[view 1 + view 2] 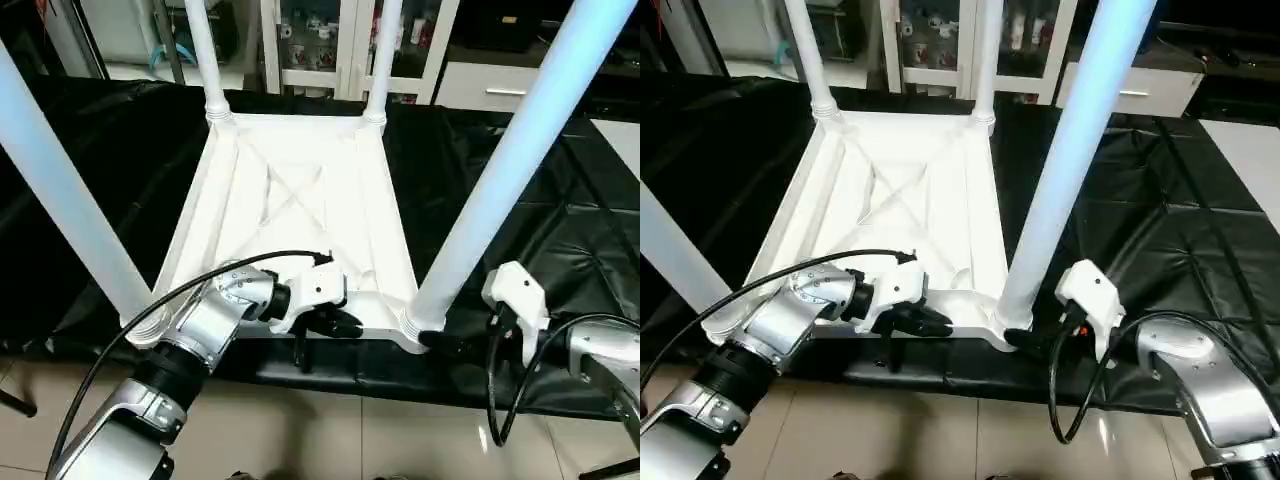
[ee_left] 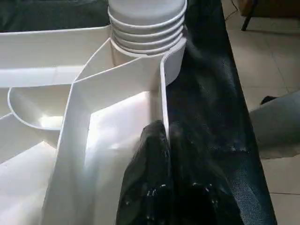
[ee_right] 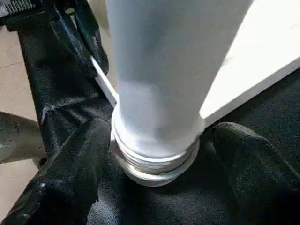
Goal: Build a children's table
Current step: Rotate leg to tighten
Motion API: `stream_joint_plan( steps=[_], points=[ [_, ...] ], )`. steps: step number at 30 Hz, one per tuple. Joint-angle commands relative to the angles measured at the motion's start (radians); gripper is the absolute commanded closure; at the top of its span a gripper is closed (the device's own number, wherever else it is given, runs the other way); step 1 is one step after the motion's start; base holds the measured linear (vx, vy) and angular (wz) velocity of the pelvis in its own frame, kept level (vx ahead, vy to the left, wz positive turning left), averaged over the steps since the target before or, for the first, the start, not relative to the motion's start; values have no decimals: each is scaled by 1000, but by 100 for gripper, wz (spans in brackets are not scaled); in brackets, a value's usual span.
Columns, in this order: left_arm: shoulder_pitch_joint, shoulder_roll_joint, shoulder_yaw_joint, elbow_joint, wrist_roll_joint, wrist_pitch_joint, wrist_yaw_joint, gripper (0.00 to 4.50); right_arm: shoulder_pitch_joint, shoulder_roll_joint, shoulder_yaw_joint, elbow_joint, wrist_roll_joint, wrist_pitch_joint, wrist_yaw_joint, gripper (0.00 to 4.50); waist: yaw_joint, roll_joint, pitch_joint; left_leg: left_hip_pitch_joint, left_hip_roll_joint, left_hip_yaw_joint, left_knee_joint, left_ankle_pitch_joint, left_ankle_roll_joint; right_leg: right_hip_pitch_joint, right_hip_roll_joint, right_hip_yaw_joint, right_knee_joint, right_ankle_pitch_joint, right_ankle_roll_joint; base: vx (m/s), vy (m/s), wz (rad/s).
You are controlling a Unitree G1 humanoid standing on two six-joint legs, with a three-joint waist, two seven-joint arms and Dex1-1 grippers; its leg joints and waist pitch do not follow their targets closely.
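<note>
Now table top (image 1: 300,200) upside down on black-covered bench, 4 legs up. Left gripper (image 2: 164,136) pinches near rim; right gripper (image 3: 154,154) spread wide, flanking near-right leg (image 1: 510,170), holding nothing. Risk: half-seated leg tips loose.

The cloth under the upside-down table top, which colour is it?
The cloth is black, plain and slightly shiny. It shows best in the left eye view.

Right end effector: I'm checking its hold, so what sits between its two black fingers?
In the right wrist view, the base of a white tapered tube leg, ringed collar included, stands between the open right end effector's fingers.
</note>
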Motion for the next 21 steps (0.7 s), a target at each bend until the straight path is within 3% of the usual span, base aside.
stream_joint_plan(
  steps=[1,5,16,21],
  points=[
    [18,3,-50,20,24,-2,-15,450,-14,3,1,16,-6,-16,18,65,-4,-19,-52,19,51,-16,-71,-181,103,41,-39,20,-54,-164,-254,0,0,0],
    [16,4,-49,23,24,-4,-14,450,-13,12,2,25,-2,-22,31,65,-3,-20,-53,18,52,-16,-70,-167,114,43,-39,19,-52,-144,-261,0,0,0],
    [15,5,-49,30,22,-6,-17,450,-11,44,-7,50,19,-46,38,169,-2,-18,-57,20,51,-15,-67,-151,121,45,-39,18,-47,-114,-277,0,0,0],
    [15,6,-49,31,22,-6,-18,450,-8,53,-2,58,19,-54,41,176,-3,-19,-57,20,51,-15,-67,-159,117,45,-39,18,-48,-129,-274,0,0,0]
  ],
)
